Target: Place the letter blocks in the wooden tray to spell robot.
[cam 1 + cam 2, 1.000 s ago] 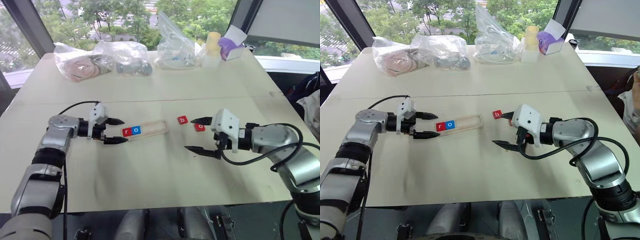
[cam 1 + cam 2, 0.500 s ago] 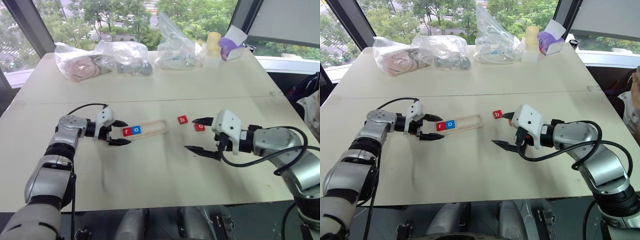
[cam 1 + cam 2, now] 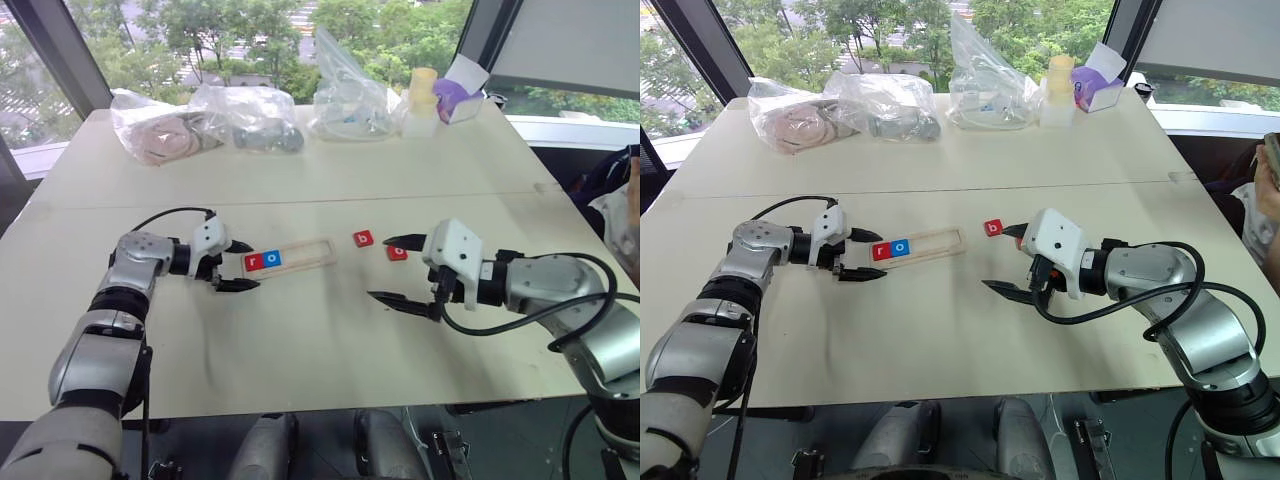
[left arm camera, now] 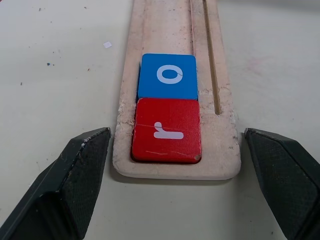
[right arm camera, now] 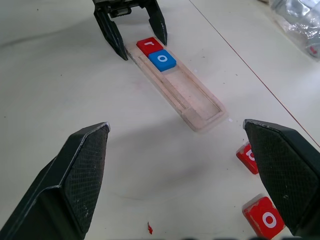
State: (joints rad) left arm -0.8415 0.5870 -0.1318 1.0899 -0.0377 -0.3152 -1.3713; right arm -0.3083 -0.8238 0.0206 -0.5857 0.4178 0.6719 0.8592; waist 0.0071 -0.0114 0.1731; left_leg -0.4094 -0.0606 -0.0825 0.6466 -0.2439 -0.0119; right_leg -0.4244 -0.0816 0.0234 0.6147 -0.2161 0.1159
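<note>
While the left gripper sits low over the beige table and the right one higher, neither holds anything. Right gripper: fingers spread wide apart, empty, pointing toward the table's middle, hovering near the two loose red tiles. Left gripper: fingers also apart, empty, straddling the near-left end of the wooden tray; one fingertip on each side of that end, whether they touch the wood cannot be told.

Wooden tray lies roughly mid-table, long axis running left to right, slightly angled. Red r tile sits in the groove at the end closest to the left gripper, blue o tile directly next to it, edges touching. Rest of the groove is bare wood.

Red b tile lies flat on the table just right of the tray's free end, not touching it. Red o tile lies beside b, slightly farther right, close to the right gripper's upper finger. Fifth tile not made out.

Far edge of the table: clear plastic bags with contents, a pale yellow bottle, a purple and white box. Windows with trees behind.
</note>
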